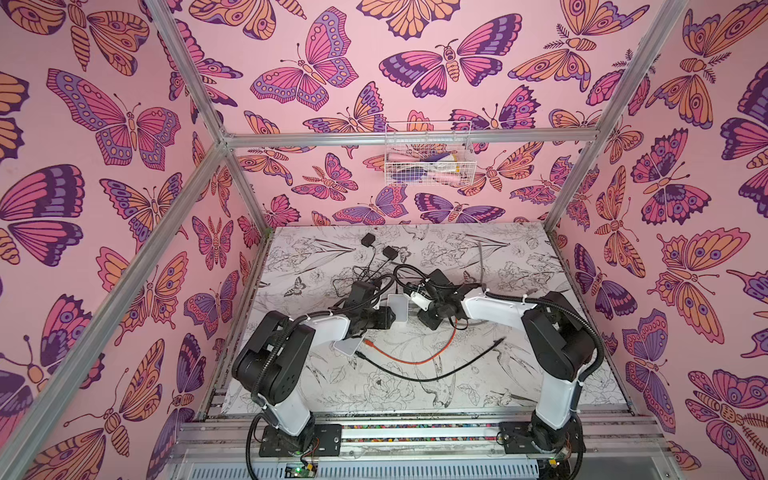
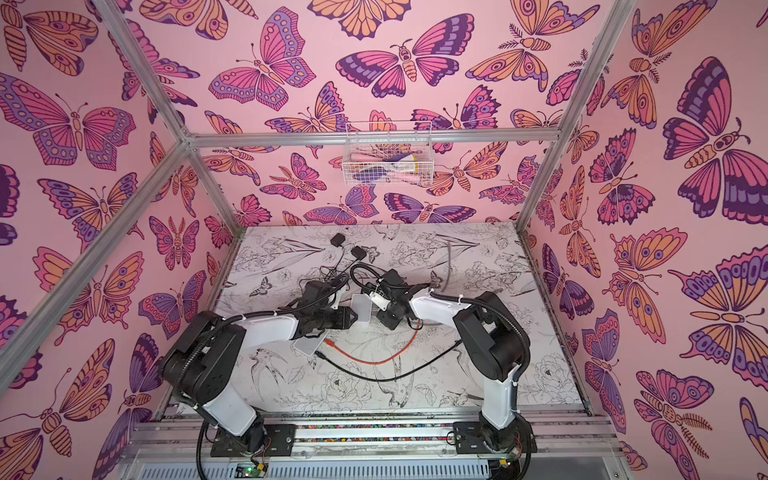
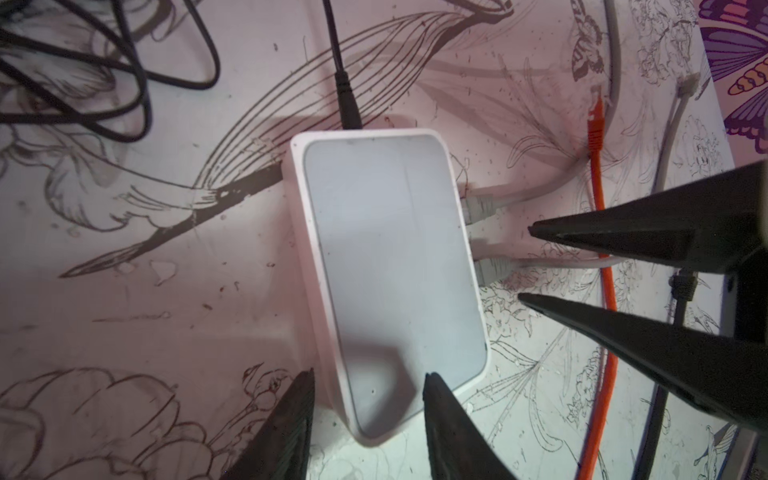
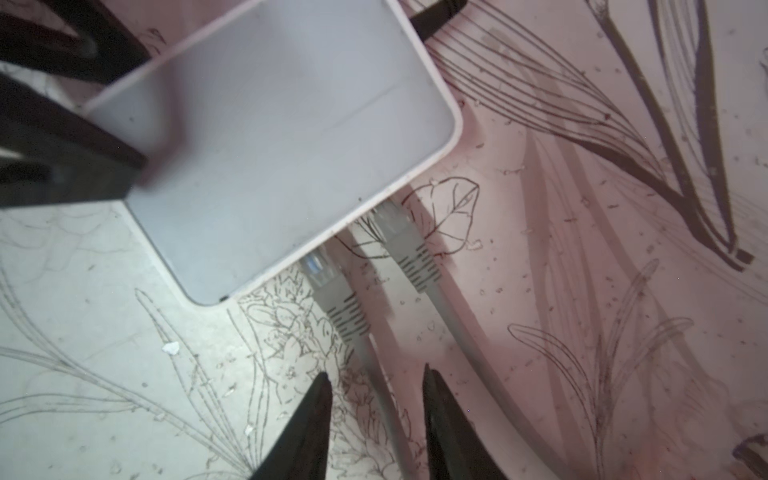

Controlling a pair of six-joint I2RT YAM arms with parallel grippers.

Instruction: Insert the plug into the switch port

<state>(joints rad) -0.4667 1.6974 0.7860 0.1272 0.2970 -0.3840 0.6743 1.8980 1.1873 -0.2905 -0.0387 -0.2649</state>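
Plain white switch (image 3: 395, 266), grey plug (image 4: 328, 286) at its side.
Left gripper (image 3: 369, 374) half-open over switch end; right gripper (image 4: 375, 370) half-open astride grey cable (image 4: 365, 353).

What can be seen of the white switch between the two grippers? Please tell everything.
The white switch is a flat rectangular box with rounded corners, a raised rim and a smooth pale top; it looks like plastic. It lies flat on the patterned table. Two grey plugs sit at one long side and a black plug at one short end. The left gripper has its jaws open over a corner; contact is unclear.
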